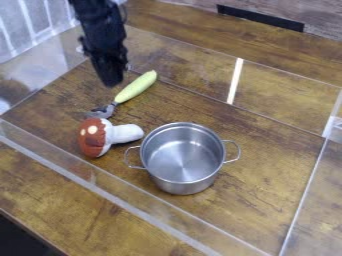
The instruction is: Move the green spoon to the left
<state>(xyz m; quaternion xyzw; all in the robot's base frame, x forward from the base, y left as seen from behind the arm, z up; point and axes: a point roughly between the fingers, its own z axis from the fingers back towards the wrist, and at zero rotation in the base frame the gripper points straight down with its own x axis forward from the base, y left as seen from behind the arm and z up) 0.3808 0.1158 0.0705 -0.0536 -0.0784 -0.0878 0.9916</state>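
The green spoon [135, 86] lies slanted on the wooden table, its yellow-green handle pointing up-right and its small silver bowl [102, 108] down-left. My black gripper [107, 77] hangs just left of the handle's middle. Its fingers are pressed together and shut, and I see nothing between them. The whole spoon shows beside the gripper, apart from the fingers.
A toy mushroom [99, 136] with a red cap and white stem lies below the spoon's bowl. A steel pot [183, 156] stands to the right of it. Clear plastic walls [80, 170] fence the work area, with a white rack at the far left.
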